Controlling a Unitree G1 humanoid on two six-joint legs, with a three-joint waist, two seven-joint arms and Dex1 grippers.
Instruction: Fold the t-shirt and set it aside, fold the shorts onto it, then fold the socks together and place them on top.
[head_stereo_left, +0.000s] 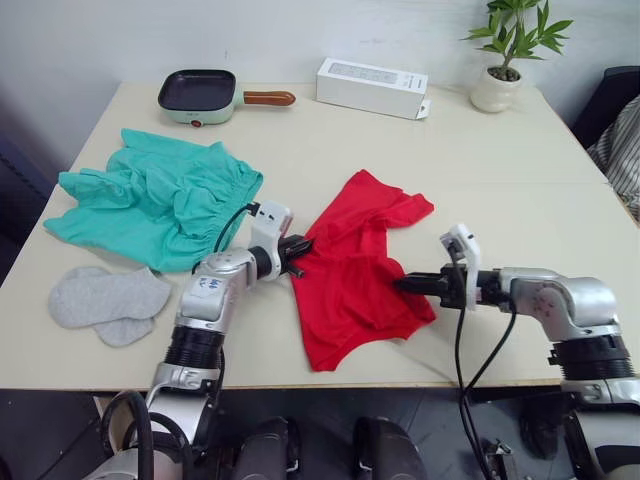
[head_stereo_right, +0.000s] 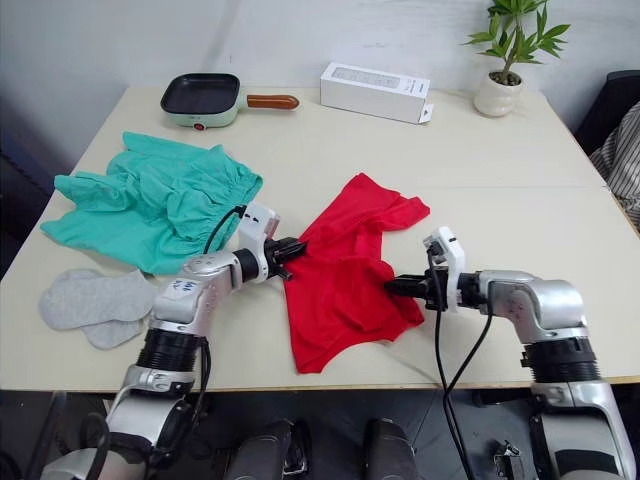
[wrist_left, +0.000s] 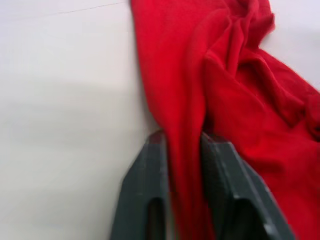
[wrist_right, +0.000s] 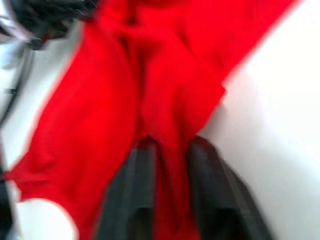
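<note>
The red t-shirt (head_stereo_left: 355, 265) lies rumpled in the middle of the table. My left gripper (head_stereo_left: 300, 250) is shut on its left edge, and the left wrist view has red cloth (wrist_left: 182, 165) pinched between the two fingers. My right gripper (head_stereo_left: 405, 284) is shut on the shirt's right edge, with red cloth (wrist_right: 170, 165) between its fingers in the right wrist view. The teal shorts (head_stereo_left: 155, 200) lie crumpled at the left. The two light grey socks (head_stereo_left: 105, 300) lie overlapping near the front left corner.
A small frying pan (head_stereo_left: 205, 93) with a wooden handle sits at the back left. Next to it lies a white box (head_stereo_left: 372, 86), and a potted plant (head_stereo_left: 505, 60) stands at the back right. The table's front edge (head_stereo_left: 400, 382) runs close below the shirt.
</note>
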